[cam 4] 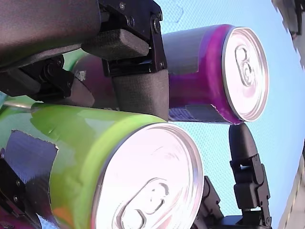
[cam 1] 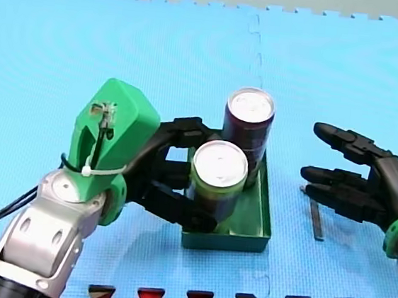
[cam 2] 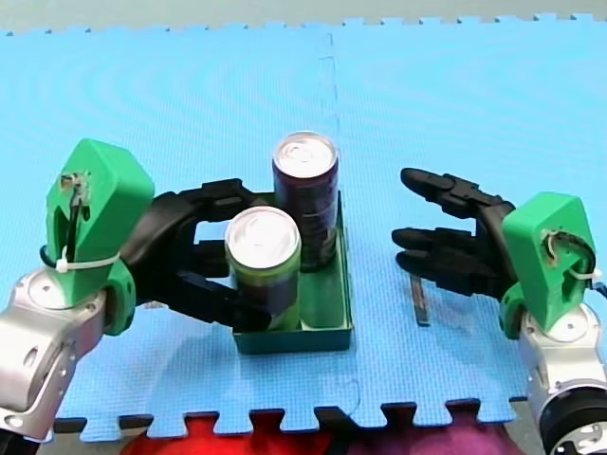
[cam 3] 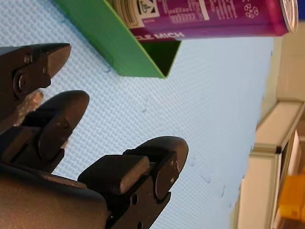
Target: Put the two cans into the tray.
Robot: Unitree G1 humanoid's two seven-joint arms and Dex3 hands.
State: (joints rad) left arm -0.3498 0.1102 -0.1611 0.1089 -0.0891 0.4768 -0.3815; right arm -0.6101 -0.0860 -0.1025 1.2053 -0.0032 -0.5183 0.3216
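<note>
Left hand [cam 2: 180, 254] fingers clamped round the green aluminium can [cam 2: 264, 258], kept upright to fit the shallow green tray's [cam 2: 339, 322] near end, beside the purple aluminium can [cam 2: 305, 194]. Right hand [cam 2: 453, 245] empty, right of tray.

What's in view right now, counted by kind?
Cans: 2 (purple can, green can)
Trays: 1 (tray, green)
Hands: 2 (left hand gripping the green can, right hand beside the tray, holding nothing)
Strips: 1 (grey strip by the right hand)
Total: 6
</note>
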